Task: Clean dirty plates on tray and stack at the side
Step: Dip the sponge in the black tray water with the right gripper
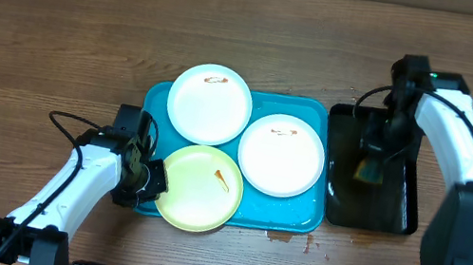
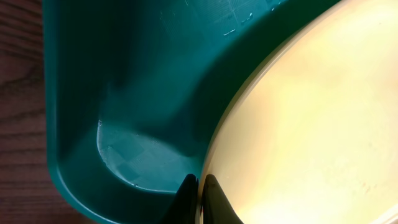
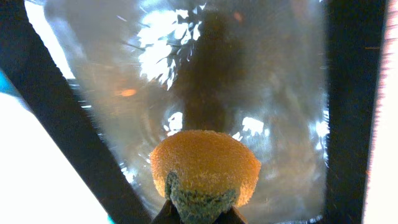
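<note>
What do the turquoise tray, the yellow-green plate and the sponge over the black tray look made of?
Large turquoise rectangular tray: probably moulded plastic, semi-gloss, with rounded corners and fine scratches. Pale yellow-green round plate: smooth, softly shiny, thin rim; plastic or melamine, cannot tell which. Yellow-orange sponge with green scouring layer: porous foam, matte, pitted surface.

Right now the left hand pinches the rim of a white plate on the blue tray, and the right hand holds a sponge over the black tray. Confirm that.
Not quite: the left hand pinches the rim of the yellow-green plate on the blue tray, not a white one, as the left wrist view shows. The rest stands.
</note>
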